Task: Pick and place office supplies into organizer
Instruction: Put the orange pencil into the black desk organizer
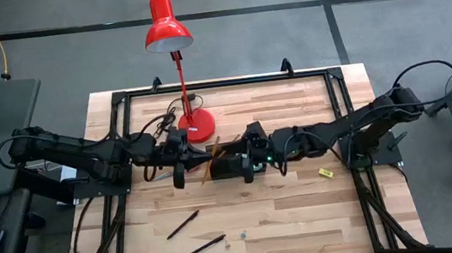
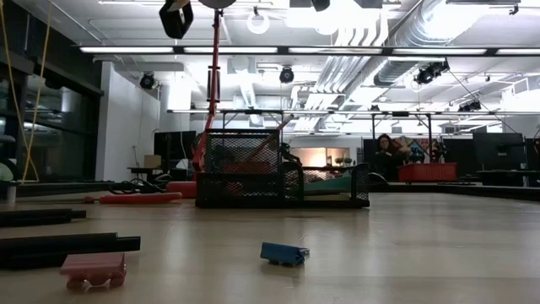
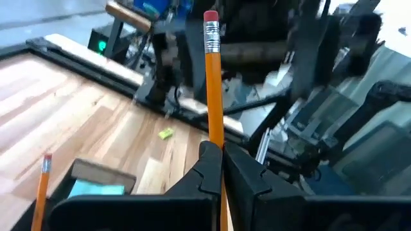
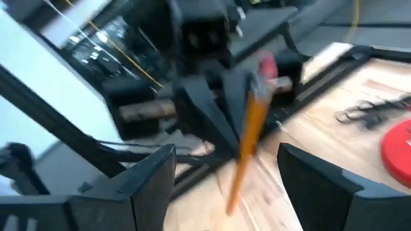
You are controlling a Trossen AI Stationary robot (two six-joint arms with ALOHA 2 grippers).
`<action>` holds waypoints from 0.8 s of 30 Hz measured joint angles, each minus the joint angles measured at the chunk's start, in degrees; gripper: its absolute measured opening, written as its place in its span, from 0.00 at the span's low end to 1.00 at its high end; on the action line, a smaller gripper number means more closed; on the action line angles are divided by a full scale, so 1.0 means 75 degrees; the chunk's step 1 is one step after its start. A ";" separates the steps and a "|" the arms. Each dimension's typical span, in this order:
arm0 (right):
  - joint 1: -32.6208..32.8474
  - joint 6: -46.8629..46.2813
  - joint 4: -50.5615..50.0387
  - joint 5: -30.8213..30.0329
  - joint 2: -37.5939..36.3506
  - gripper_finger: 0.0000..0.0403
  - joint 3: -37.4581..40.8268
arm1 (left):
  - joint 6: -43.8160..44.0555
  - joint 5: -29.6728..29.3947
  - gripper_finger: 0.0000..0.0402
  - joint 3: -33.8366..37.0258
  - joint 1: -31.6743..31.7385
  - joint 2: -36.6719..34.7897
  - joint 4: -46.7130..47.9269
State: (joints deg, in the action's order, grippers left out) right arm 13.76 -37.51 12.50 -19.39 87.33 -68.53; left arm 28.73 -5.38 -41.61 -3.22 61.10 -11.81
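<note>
Clamping one orange pencil (image 3: 214, 96) eraser-up in the tightly closed left gripper (image 3: 221, 157), just beside the organizer (image 1: 229, 167) at mid-table. Hovering opposite with the right gripper (image 4: 226, 157), fingers spread wide either side of that same pencil and apparently not touching it. Probably aiming to drop it into a compartment: carrying it over the tray, lowering it point-first inside the mesh wall, and only then easing the grip. Watching the crowding: the right gripper close over the tray, a second pencil (image 3: 43, 186) and the teal sticky pad (image 3: 96, 187) at the tray, the red lamp base (image 1: 199, 130) just behind. Leaving two black pens (image 1: 183, 225) and a tiny yellow block (image 1: 326, 172) out on the table, well apart.
</note>
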 joint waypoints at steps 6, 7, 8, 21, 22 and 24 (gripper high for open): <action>-0.0070 0.0125 0.0022 -0.0219 -0.0003 0.64 0.0003 | 0.0031 0.0256 0.00 0.0001 0.0138 0.0009 -0.0062; -0.0087 0.0128 0.0019 -0.0223 -0.0003 0.63 0.0006 | 0.0029 0.0256 0.00 0.0001 0.0143 0.0009 -0.0062; -0.0090 0.0133 -0.0011 -0.0255 -0.0003 0.62 0.0003 | 0.0026 0.0258 0.00 0.0001 0.0140 0.0011 -0.0089; -0.0543 0.0037 -0.0002 0.0002 -0.0003 0.58 0.0006 | 0.0007 0.0409 0.00 0.0001 0.0134 0.0035 -0.0199; -0.0573 0.0035 0.0030 0.0059 -0.0003 0.58 0.0004 | 0.0002 0.0410 0.00 0.0001 0.0134 0.0035 -0.0199; -0.0642 0.0026 0.0085 0.0219 -0.0001 0.57 0.0006 | 0.0000 0.0410 0.00 0.0001 0.0134 0.0035 -0.0193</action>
State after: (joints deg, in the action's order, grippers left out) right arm 8.94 -37.32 13.14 -17.75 87.32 -68.49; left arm 28.73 -2.30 -41.60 -2.22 61.36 -13.26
